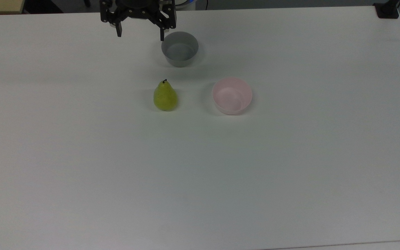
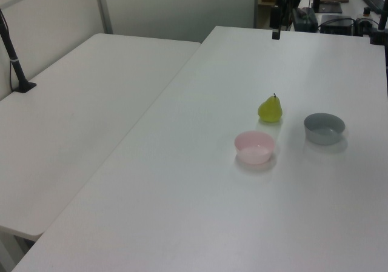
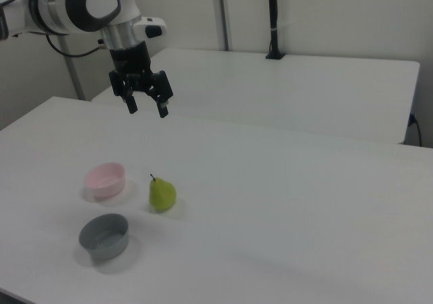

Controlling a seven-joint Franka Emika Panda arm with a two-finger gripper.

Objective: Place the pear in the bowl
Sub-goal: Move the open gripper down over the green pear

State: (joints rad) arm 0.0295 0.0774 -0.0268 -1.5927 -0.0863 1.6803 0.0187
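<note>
A small yellow-green pear with a short dark stem stands upright on the white table. The pale pink bowl sits empty beside it, to the pear's right in the top view. My gripper hangs open and empty high above the table, at the top view's upper edge, well clear of the pear. In the right view it is above and behind the pear and bowl.
A grey round bowl stands empty near the gripper in the top view. A second white table adjoins this one. A black post rises on the far table.
</note>
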